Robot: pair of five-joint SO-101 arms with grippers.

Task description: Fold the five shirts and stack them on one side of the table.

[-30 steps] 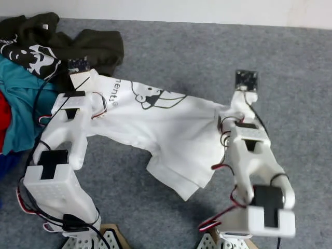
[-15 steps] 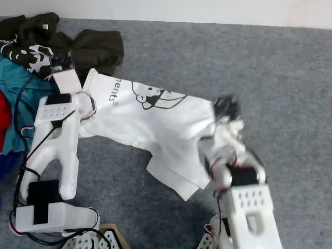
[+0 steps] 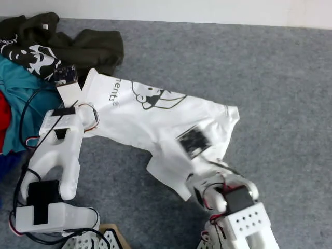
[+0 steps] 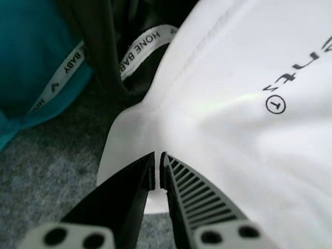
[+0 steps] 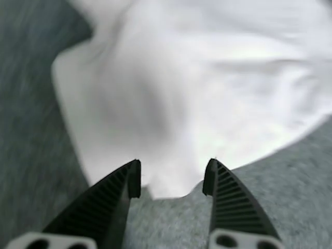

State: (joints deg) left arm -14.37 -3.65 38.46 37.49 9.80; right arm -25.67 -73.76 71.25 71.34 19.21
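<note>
- a white t-shirt (image 3: 155, 116) of soft cloth, with a black line drawing and black lettering on it, lies crumpled and stretched slantwise across the middle of the grey, carpet-like bench (image 3: 280, 78).
- the left tool (image 4: 157, 155) has its black ribbed jaws pressed together, holding nothing, over the edge of the white t-shirt (image 4: 249, 104), on the end nearest the heap of clothes.
- the right tool (image 5: 173, 168) stands with its jaws spread wide, nothing between them, hanging over the rounded lower edge of the white t-shirt (image 5: 197, 78), where the cloth meets the bare bench (image 5: 290, 181).
- in the high view, the right arm's wrist sits over the near lower part of the shirt, between the printed chest and the loose flap near the arm bases.
- at the far left corner lies a heap: a dark shirt (image 3: 88, 44) with a white print, a teal shirt (image 3: 18, 98) just beside it, and a red shirt (image 3: 3, 119) at the very edge.
- in the left wrist view, the dark shirt (image 4: 106, 46), with a white printed neck tape, and the teal shirt (image 4: 31, 46) lie just beyond the white t-shirt's edge.
</note>
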